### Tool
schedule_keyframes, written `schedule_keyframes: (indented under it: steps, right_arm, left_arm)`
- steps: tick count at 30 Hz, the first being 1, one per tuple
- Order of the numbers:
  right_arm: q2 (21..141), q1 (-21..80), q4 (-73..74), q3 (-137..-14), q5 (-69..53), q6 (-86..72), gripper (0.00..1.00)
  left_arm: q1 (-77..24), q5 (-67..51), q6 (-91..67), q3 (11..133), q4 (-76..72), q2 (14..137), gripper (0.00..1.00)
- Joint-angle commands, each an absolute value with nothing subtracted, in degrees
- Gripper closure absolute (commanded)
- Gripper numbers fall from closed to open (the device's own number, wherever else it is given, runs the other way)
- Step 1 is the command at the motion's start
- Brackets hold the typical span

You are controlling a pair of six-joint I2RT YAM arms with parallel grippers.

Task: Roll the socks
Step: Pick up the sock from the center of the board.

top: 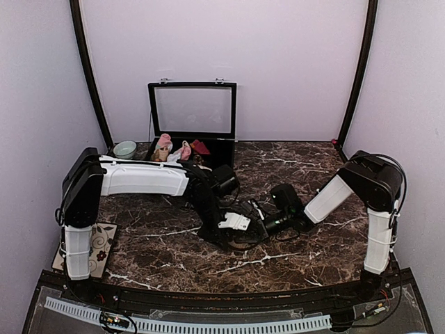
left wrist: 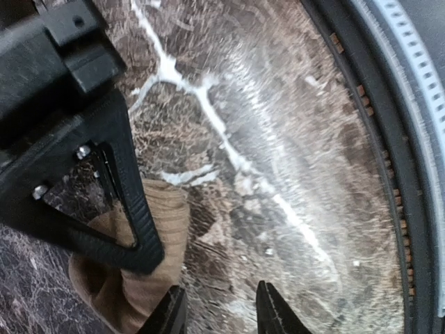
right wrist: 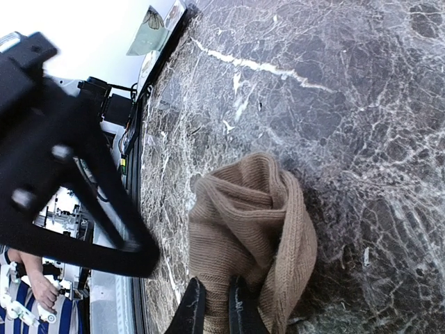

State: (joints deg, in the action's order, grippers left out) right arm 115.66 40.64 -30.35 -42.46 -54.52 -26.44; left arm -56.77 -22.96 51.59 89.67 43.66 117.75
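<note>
Right wrist: my right pincer (right wrist: 214, 309) is clamped on a fold of the tan sock (right wrist: 254, 223), which lies bunched on the bench (right wrist: 361, 104). Left wrist: my left pincer (left wrist: 219, 313) stands part open with only bench in its gap, the sock against one finger. I'd slide it over the loose cuff before closing. Top: both pincers meet mid-bench and hide the sock, so I'd go slow to avoid a knock.

Tan sock (right wrist: 254, 223) in right pincer (right wrist: 215, 303)
</note>
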Motion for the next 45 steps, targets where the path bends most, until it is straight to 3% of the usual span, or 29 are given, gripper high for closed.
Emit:
schedule_keyframes:
  steps: [1,11,27,34,35,37,38,39,41,45]
  right_arm:
    - [123.02,38.24,-13.29,-36.5,-44.89,-24.44,1.0]
    - [123.03,38.28,-14.96,-36.51,-46.16,-25.93,1.0]
    - [122.98,38.16,-15.45,-36.03,-47.11,-26.18,1.0]
    - [122.3,38.14,-15.6,-36.6,-46.7,-26.76,0.99]
    - [122.15,38.17,-15.95,-36.6,-46.72,-27.03,0.93]
    - [121.28,38.1,-16.36,-36.27,-46.8,-27.28,0.71]
    - [120.57,38.06,-16.52,-36.04,-46.61,-27.22,0.21]
    - [119.4,38.06,-16.66,-35.45,-45.92,-27.23,0.03]
    - [116.54,38.01,-17.65,-33.63,-44.72,-27.16,0.01]
    - [110.64,38.02,-18.26,-29.66,-38.47,-27.27,0.01]
  left_arm:
    - [-56.43,-29.78,49.37,89.69,48.61,111.26,0.63]
    - [-56.25,-18.76,50.96,75.81,22.26,110.36,0.54]
    - [-55.89,-11.94,54.04,72.18,16.34,112.28,0.54]
    - [-55.81,-10.33,54.66,71.54,17.8,114.95,0.62]
    - [-55.69,-10.07,54.41,71.73,17.81,115.41,0.66]
    - [-55.13,-10.78,53.65,72.6,18.96,116.41,0.75]
    - [-54.55,-11.99,53.0,73.33,20.01,116.99,0.81]
    - [-53.82,-13.41,51.94,74.36,21.17,117.47,0.86]
    - [-51.95,-16.66,49.9,76.66,24.3,118.36,0.94]
    - [-50.19,-22.02,49.22,79.59,30.61,119.83,1.0]
